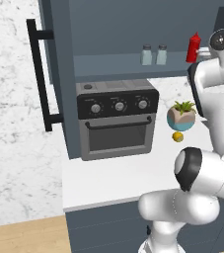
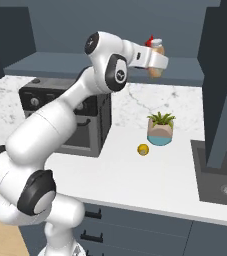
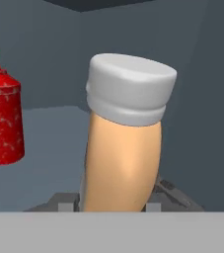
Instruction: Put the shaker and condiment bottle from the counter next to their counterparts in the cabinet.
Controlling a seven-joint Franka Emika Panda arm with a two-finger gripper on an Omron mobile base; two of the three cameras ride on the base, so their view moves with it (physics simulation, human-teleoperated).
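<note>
Wall cabinet (image 1: 64,59), dark slate-blue, door swung open to the left with its long black bar handle (image 1: 38,74) facing out; one shelf inside. On the shelf: two pale blue-grey shakers with grey caps, the left shaker (image 1: 146,55) and the right shaker (image 1: 161,54), standing upright just beside each other; to their right, apart from them, a slim red squeeze bottle (image 1: 193,47) with a pointed nozzle, upright. Gripper (image 2: 155,61): raised to shelf height in the cabinet opening, closed around the condiment bottle (image 3: 123,148), an orange body under a white cap, which leans slightly in the hand view. There the red squeeze bottle (image 3: 1,116) stands to the left of the held bottle, near but not touching; whether the held bottle's base rests on the shelf cannot be told. Counter (image 2: 160,175), flat white: a black-fronted toaster oven (image 1: 117,118) below the cabinet, a small potted plant (image 2: 160,129) in a pale and blue pot to its right, a small yellow fruit (image 2: 143,149) just in front of the plant, and a dark sink (image 2: 220,172) at the far right.
</note>
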